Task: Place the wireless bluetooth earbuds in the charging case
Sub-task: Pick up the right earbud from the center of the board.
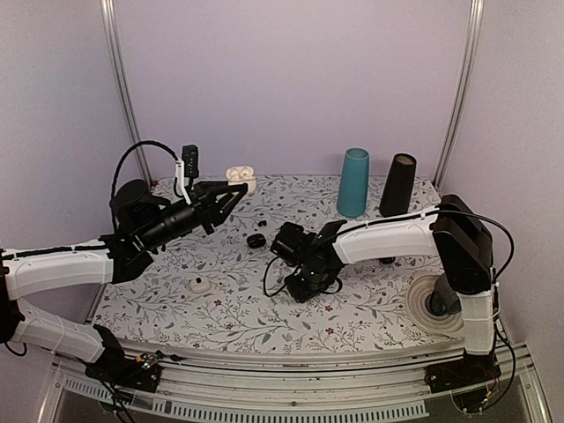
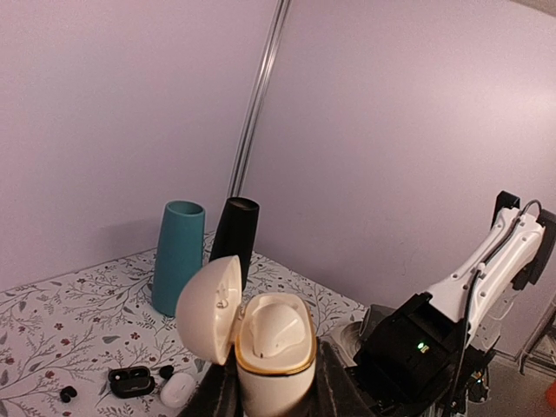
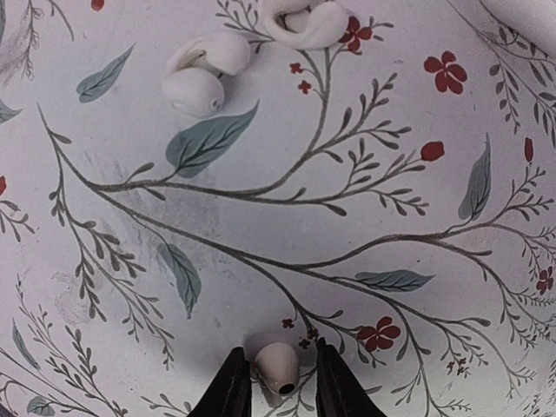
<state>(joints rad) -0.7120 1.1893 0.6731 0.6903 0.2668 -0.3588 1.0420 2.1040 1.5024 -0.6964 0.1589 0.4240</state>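
**Open case aloft, bud on the tabletop**

The left fingers (image 2: 337, 393) are clamped on the base of the charging case (image 2: 274, 347), holding it upright above the floral tabletop (image 1: 370, 300) with its lid flipped open to one side. The right fingers (image 3: 240, 391) point down at the tabletop and straddle a white earbud (image 3: 276, 369) lying there. One finger looks to touch it and the other stands just off, so a grip cannot be told. Other white pieces (image 3: 198, 76) lie well apart from it

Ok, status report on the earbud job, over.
Left tool shut on charging case, lid open, held aloft. Right tool straddling one earbud on the table, grip unconfirmed. Small black piece lies between the tools.
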